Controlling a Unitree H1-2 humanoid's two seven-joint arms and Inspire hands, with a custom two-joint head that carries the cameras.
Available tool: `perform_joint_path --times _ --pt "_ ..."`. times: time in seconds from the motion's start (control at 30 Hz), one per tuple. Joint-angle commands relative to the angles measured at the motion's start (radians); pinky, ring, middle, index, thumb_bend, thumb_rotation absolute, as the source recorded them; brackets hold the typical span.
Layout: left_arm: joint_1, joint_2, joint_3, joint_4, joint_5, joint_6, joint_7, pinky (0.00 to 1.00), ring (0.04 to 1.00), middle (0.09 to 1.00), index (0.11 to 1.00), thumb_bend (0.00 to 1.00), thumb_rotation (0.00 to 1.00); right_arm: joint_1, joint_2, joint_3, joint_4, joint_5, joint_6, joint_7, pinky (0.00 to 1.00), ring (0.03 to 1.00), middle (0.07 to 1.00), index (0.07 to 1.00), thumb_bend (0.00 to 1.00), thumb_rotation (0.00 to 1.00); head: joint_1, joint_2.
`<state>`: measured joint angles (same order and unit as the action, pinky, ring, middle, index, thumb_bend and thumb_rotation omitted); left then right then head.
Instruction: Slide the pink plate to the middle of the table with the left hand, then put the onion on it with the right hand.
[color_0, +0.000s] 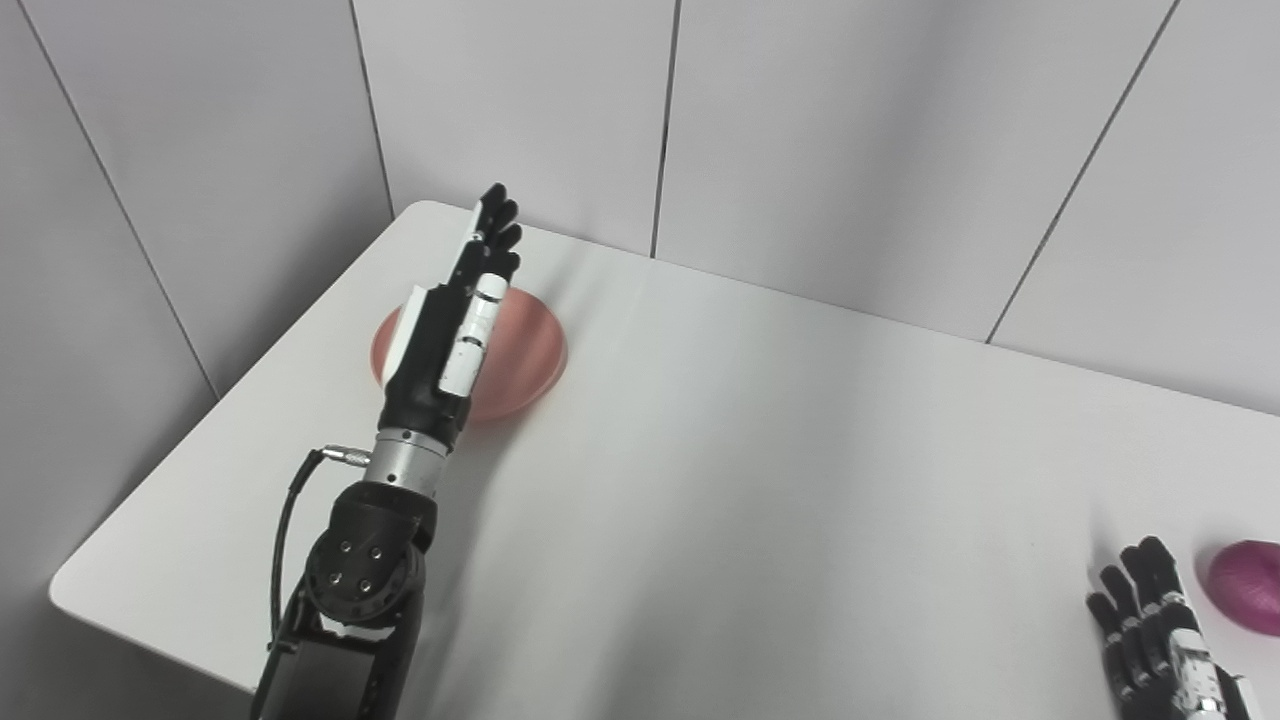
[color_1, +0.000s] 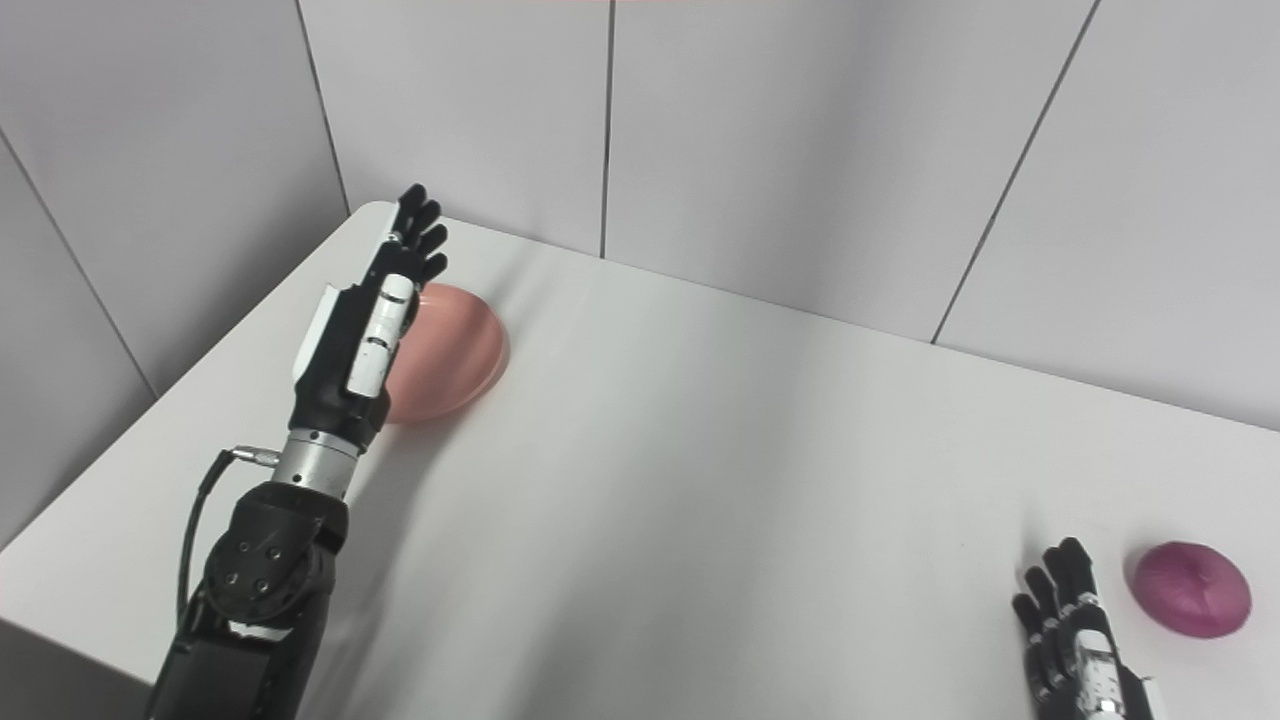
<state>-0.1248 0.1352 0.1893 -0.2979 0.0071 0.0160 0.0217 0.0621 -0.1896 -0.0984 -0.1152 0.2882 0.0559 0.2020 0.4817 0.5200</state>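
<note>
The pink plate (color_0: 520, 355) lies near the table's (color_0: 760, 480) far left corner, under the left hand (color_0: 450, 320), fingers straight, holding nothing. Bare tabletop spans the middle. Near the right edge, the right hand (color_1: 1075, 640), fingers spread, rests beside the onion (color_1: 1192, 588).

Left hand (color_0: 450, 320) hides part of the pink plate (color_0: 525, 350) — contact unclear.
</note>
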Motion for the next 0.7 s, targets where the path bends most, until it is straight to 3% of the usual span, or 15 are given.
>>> perform_joint_path --times 0.0,0.27,0.67 --pt "-0.041 0.019 0.007 -0.030 0.015 -0.040 0.013 0.97 0.987 0.999 0.981 0.43 1.00 0.031 0.006 0.006 0.052 0.004 0.045 -0.002 1.00 1.000 1.000 1.000 0.16 1.00 0.000 -0.001" --pt "-0.045 0.027 0.036 -0.027 0.039 -0.034 0.043 0.97 0.983 0.995 0.970 0.44 1.00 0.032 0.001 0.005 0.056 0.000 0.042 -0.004 1.00 1.000 1.000 1.000 0.16 1.00 0.017 -0.008" --pt "-0.068 0.057 0.105 0.001 -0.005 -0.049 0.059 0.98 0.980 0.986 0.975 0.41 1.00 0.032 0.001 0.004 0.060 0.009 0.041 0.001 1.00 1.000 1.000 1.000 0.16 1.00 0.016 -0.012"
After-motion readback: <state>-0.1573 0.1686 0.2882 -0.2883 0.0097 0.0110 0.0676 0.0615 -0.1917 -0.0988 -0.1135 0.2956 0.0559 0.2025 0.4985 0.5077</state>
